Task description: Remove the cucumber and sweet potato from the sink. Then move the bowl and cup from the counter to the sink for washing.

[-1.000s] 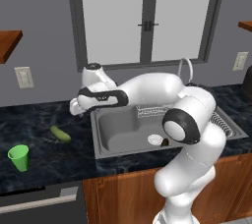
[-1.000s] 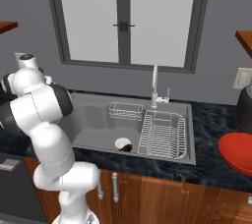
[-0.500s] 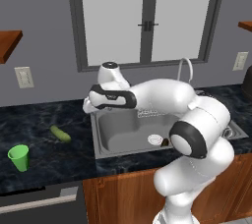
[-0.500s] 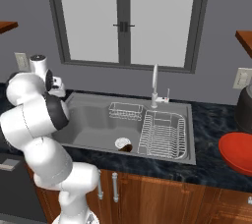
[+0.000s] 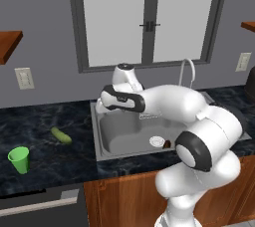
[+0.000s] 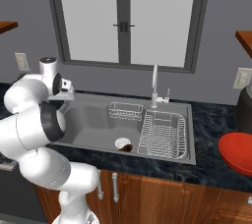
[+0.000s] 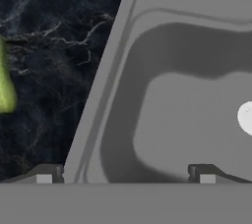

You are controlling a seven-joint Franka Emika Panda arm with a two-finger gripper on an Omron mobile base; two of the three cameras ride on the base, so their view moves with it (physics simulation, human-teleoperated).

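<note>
No legible text, labels or nos. – none.

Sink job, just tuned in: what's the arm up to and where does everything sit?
The gripper is open and empty, hanging over the sink's left rim. The cucumber lies on the counter left of the sink, near the cup. The sweet potato sits in the basin beside the drain. The bowl waits on the counter at right.
</note>
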